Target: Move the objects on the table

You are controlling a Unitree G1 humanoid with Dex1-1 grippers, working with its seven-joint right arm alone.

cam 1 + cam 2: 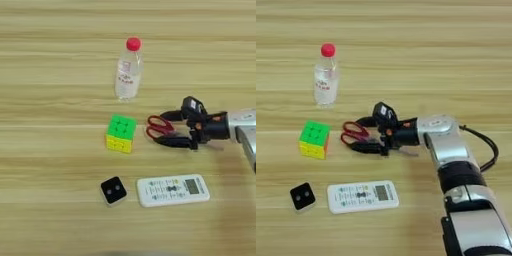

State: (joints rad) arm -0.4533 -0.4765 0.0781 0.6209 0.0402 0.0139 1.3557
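My right gripper (167, 129) reaches in from the right, its two black fingers closed around the red-handled scissors (159, 127), whose handles point left toward the green-yellow puzzle cube (121, 133). A gap of bare wood separates the handles from the cube. A clear bottle with a red cap (129, 72) stands upright behind them. In front lie the white remote control (172, 190) and, left of it, the small black cube with two white dots (113, 190). The silver forearm (443, 142) runs down to the bottom right.
All the objects but the held scissors rest on the light wood-grain table (50, 50). A black cable (486, 145) loops out from the right side of the forearm.
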